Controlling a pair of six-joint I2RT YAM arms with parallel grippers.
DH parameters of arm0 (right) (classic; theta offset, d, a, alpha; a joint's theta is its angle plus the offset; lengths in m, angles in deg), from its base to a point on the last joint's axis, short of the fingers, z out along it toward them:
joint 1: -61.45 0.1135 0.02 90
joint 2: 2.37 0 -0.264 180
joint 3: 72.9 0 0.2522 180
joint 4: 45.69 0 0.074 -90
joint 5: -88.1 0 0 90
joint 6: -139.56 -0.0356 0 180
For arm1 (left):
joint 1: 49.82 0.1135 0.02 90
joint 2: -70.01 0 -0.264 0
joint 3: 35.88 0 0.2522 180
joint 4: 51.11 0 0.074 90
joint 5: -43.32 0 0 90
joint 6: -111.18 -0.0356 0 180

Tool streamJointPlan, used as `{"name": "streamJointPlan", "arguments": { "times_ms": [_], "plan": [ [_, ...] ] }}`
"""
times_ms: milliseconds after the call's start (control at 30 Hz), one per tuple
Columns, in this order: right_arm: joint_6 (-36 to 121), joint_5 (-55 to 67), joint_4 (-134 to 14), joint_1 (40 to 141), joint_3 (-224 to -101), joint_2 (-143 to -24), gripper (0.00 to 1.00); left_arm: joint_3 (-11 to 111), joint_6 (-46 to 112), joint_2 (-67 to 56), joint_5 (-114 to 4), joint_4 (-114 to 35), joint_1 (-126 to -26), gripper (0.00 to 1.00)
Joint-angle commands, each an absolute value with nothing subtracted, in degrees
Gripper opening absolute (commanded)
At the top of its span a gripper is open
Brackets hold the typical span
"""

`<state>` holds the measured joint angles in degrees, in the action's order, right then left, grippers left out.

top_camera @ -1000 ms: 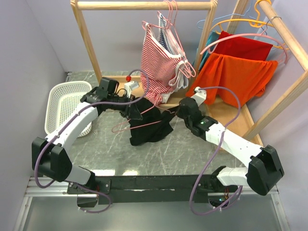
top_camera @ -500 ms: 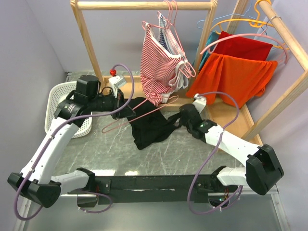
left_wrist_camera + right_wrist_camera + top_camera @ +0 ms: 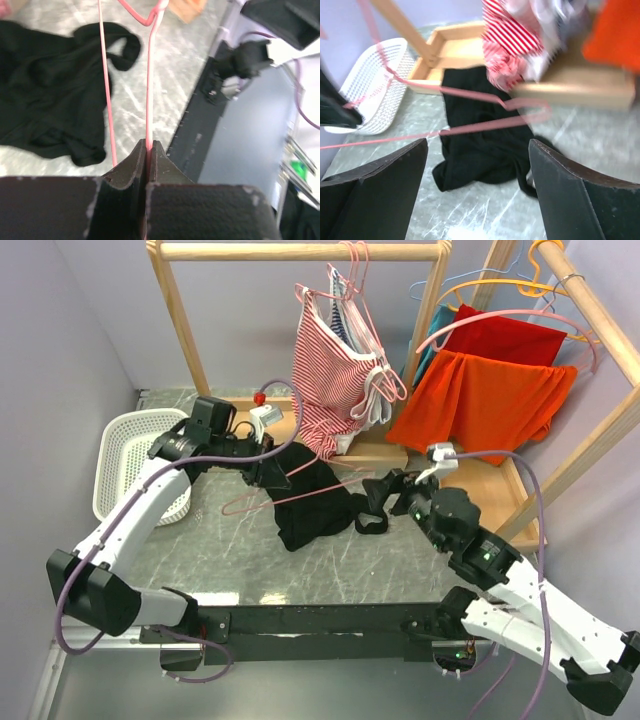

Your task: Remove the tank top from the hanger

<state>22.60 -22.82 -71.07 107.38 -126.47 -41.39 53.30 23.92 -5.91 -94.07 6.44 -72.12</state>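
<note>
Black tank top [image 3: 315, 505]: heaped on table [image 3: 240, 560], looks free of hanger [image 3: 151, 90].
Pink hanger: pinched by left end effector [image 3: 148, 145].
Right end effector [image 3: 477, 145]: spread, empty.
Next: you lift hanger clear, confirm no strap snags.

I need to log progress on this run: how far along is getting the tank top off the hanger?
Nearly done. The black tank top lies crumpled on the table, and the pink hanger appears free above it. In hand: the left hand is shut on the hanger wire, while the right hand is open and holds nothing. Left: confirm no strap is caught, which these views don't settle.
</note>
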Motion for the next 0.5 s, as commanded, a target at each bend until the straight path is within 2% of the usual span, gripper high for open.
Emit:
{"name": "streamJointPlan", "arguments": {
  "times_ms": [0, 233, 467],
  "plan": [
    [35.8, -10.8, -69.3, 104.4, -133.0, -45.3, 0.89, 54.9, 19.1, -7.2, -108.0, 4.6, -72.2, 0.01],
    [41.9, 4.0, -68.9, 99.9, -138.2, -54.1, 0.89, 57.3, 12.3, -11.4, -113.6, 10.7, -72.2, 0.01],
    [46.7, 11.2, -71.5, 97.2, -138.8, -54.7, 0.89, 58.4, 9.1, -12.5, -116.2, 12.7, -72.2, 0.01]
  ]
}}
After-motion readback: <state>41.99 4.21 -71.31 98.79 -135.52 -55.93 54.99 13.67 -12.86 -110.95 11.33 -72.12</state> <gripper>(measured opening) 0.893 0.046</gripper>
